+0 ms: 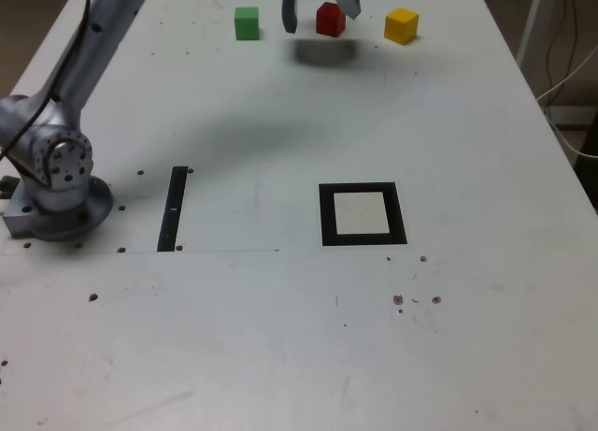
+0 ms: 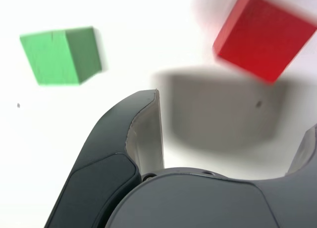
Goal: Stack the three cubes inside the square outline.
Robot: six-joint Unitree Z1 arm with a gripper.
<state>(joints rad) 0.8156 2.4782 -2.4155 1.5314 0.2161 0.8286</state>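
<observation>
Three cubes stand in a row at the far edge of the table: green [image 1: 247, 23], red [image 1: 330, 20] and yellow [image 1: 401, 25]. My gripper [image 1: 322, 21] hangs open over the red cube, one finger to each side of it in the exterior view, casting a shadow on the table just in front. In the wrist view the red cube [image 2: 265, 37] is blurred and lies beyond the fingertips [image 2: 146, 129], not between them, and the green cube [image 2: 60, 55] sits off to one side. The square outline [image 1: 326, 216] lies near the table's middle with nothing inside it.
A narrow black strip [image 1: 174, 208] lies to the exterior view's left of the square. The arm's base [image 1: 56, 193] sits at the left edge. Cables hang past the table's right edge [image 1: 570, 76].
</observation>
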